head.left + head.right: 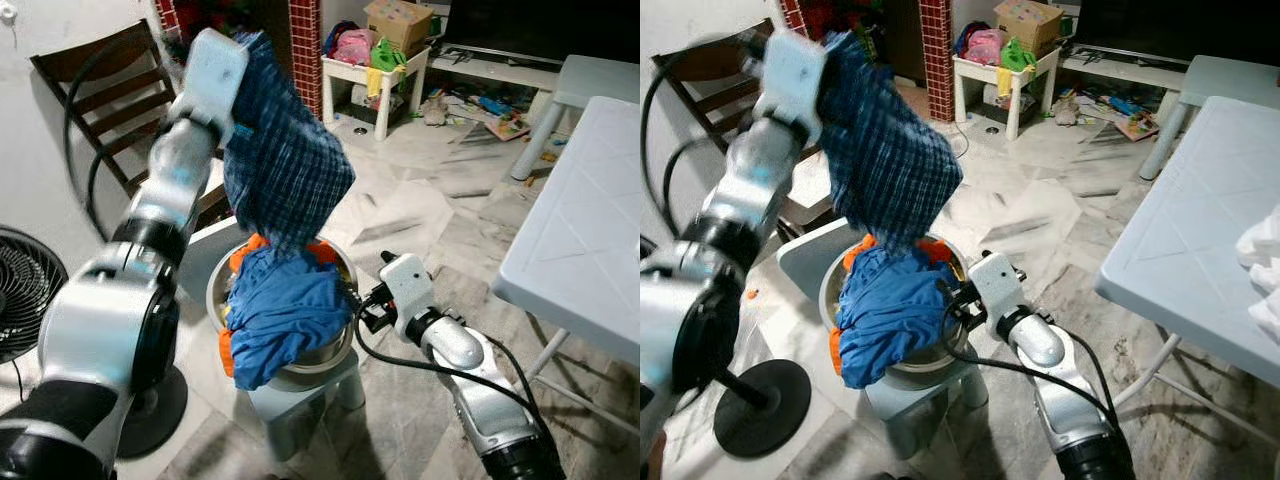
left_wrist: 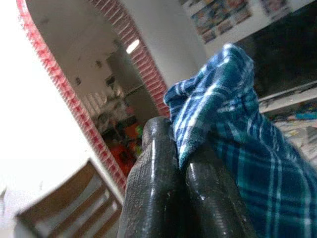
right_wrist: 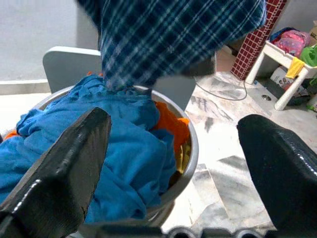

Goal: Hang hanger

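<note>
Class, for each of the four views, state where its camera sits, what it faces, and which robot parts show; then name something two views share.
Left eye view: head, looking down at the basin of laundry; both arms.
Right eye view: head, same scene, white table.
Left wrist view: along the left pincer, shut on the plaid cloth.
Right wrist view: along the open right pincer toward the blue garment.
Shared: plaid cloth and basin.

The left gripper (image 2: 182, 171) has its two black fingers (image 2: 153, 188) pressed together, pinching a fold of blue plaid cloth (image 2: 242, 148), which spreads from 12 toward 4 o'clock. Behind, at 10 o'clock, a red brick arch (image 2: 106, 148) curves over a lit room. A brown slatted chair back (image 2: 64, 210) sits at 8 o'clock.
</note>
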Controlling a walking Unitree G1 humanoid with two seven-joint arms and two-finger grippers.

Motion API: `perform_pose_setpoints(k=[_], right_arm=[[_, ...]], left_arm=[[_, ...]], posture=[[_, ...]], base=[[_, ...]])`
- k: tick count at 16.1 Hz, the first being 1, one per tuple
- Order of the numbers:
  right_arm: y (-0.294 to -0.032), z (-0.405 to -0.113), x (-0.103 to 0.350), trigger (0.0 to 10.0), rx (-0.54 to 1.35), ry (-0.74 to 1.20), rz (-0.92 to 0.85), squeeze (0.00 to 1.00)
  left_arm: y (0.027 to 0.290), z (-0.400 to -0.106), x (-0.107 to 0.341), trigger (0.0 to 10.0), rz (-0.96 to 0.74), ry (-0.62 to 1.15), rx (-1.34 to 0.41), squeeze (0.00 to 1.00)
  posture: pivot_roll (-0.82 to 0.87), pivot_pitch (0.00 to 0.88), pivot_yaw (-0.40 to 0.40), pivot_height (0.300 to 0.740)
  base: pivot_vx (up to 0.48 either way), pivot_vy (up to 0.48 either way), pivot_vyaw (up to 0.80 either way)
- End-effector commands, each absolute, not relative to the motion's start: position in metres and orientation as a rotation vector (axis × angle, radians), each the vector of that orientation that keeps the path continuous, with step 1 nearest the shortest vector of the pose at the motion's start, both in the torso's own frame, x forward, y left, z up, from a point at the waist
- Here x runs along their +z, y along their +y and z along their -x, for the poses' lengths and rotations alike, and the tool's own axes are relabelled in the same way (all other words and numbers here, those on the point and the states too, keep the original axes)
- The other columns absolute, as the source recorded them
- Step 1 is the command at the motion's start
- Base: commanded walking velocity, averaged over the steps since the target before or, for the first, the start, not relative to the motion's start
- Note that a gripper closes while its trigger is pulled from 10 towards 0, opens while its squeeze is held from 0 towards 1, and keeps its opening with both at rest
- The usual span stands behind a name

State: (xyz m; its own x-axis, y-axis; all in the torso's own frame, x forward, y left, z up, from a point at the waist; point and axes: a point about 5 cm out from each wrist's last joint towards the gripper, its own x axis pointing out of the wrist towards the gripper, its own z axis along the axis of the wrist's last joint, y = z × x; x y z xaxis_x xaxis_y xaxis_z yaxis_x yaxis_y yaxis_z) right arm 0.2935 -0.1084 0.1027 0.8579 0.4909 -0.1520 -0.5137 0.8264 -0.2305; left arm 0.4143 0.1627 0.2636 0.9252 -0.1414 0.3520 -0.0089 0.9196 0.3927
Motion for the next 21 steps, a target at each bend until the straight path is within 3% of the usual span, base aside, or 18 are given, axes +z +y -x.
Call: perform_pose_setpoints(k=[1, 6, 7, 8, 9, 17, 21], right_arm=[[-0.106, -0.292, 0.107, 10.0, 0.548, 0.076, 0.27, 0.0], [-0.105, -0.289, 0.106, 10.0, 0.578, 0.089, 0.276, 0.0], [-0.104, -0.288, 0.106, 10.0, 0.587, 0.092, 0.276, 0.0], [-0.104, -0.288, 0.106, 10.0, 0.591, 0.093, 0.277, 0.0], [-0.104, -0.287, 0.106, 10.0, 0.596, 0.095, 0.278, 0.0], [-0.103, -0.293, 0.114, 10.0, 0.583, 0.071, 0.276, 0.0], [-0.108, -0.288, 0.112, 10.0, 0.563, 0.084, 0.274, 0.0]], left_arm=[[0.181, -0.411, 0.25, 10.0, -0.35, -0.35, -0.006, 0.0], [0.2, -0.383, 0.153, 10.0, -0.13, -0.124, 0.084, 0.0], [0.201, -0.375, 0.135, 10.0, -0.086, -0.087, 0.103, 0.63], [0.201, -0.373, 0.13, 10.0, -0.074, -0.076, 0.11, 0.63], [0.201, -0.367, 0.12, 10.0, -0.036, -0.06, 0.122, 1.0], [0.19, -0.365, 0.114, 10.0, 0.053, -0.042, 0.092, 1.0], [0.17, -0.362, 0.099, 10.0, 0.092, 0.041, 0.05, 1.0]], posture=[[-0.09, 0.023, 0.087, 0.74], [-0.09, 0.047, 0.049, 0.74], [-0.08, 0.051, 0.041, 0.74], [-0.08, 0.051, 0.041, 0.74], [-0.08, 0.05, 0.032, 0.74], [-0.1, 0.038, 0.054, 0.74], [-0.11, 0.044, 0.06, 0.74]], base=[[0.0, 0.0, 0.0], [0.0, 0.0, 0.0], [0.0, 0.0, 0.0], [0.0, 0.0, 0.0], [0.0, 0.0, 0.0], [0.0, 0.0, 0.0], [0.0, 0.0, 0.0]])
